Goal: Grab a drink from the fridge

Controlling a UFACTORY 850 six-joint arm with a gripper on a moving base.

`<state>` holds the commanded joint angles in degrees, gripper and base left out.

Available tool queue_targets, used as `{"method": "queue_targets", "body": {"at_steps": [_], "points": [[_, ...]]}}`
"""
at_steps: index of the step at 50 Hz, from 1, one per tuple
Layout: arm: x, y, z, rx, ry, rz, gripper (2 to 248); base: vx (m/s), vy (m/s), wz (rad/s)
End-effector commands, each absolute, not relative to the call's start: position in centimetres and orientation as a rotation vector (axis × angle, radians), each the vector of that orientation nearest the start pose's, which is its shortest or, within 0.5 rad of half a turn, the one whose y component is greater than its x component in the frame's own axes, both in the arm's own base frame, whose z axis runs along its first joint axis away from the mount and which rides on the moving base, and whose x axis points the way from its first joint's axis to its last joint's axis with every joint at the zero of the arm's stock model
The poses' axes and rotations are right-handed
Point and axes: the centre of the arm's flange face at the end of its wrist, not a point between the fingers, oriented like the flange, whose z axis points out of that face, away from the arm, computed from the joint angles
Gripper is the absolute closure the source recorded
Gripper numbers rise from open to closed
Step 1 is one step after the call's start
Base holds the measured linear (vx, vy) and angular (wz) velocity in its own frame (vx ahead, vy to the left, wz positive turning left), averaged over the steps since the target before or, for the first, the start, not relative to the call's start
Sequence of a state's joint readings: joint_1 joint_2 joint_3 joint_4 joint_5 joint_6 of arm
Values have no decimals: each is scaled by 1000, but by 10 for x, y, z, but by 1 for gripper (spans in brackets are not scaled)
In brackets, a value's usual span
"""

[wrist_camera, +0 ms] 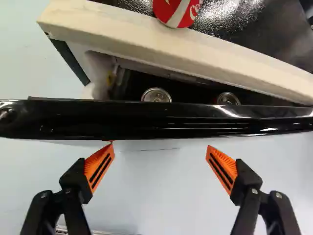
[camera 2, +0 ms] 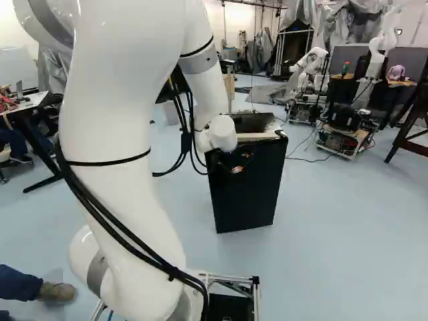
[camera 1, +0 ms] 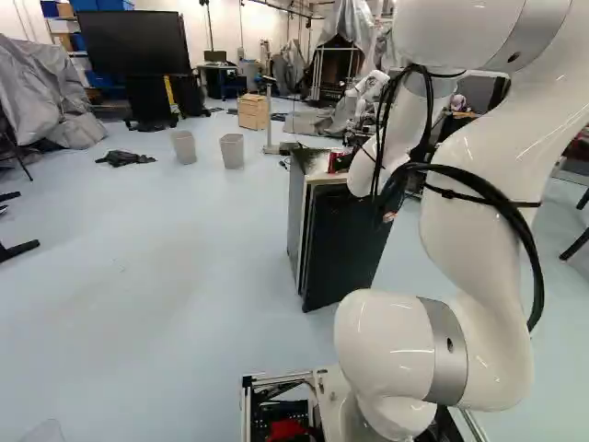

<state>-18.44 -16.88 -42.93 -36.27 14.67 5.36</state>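
Observation:
In the right base view my gripper shows at the upper front of the black fridge. From the wrist, the gripper stands open and empty, its orange pads wide apart on the outer side of the fridge door. The door's glossy black top edge runs just ahead of the fingertips. The door stands ajar: through the gap behind it show two can tops, one silver and one farther along, partly hidden by the door edge. A red can stands on the fridge's top.
The fridge's pale wooden top edge lies beyond the door gap. Two grey bins and a dark cloth are on the floor farther off. Another robot stands behind the fridge, and a large screen at the back.

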Motion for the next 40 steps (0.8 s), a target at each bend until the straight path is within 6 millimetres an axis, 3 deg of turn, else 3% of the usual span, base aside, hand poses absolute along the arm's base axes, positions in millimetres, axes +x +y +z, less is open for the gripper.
{"method": "queue_targets", "body": {"at_steps": [20,40], "points": [[489,-132,349,-3056,-441,-1081,3,0,0,0],[492,-129,349,-3052,-450,-1083,3,0,0,0]]}}
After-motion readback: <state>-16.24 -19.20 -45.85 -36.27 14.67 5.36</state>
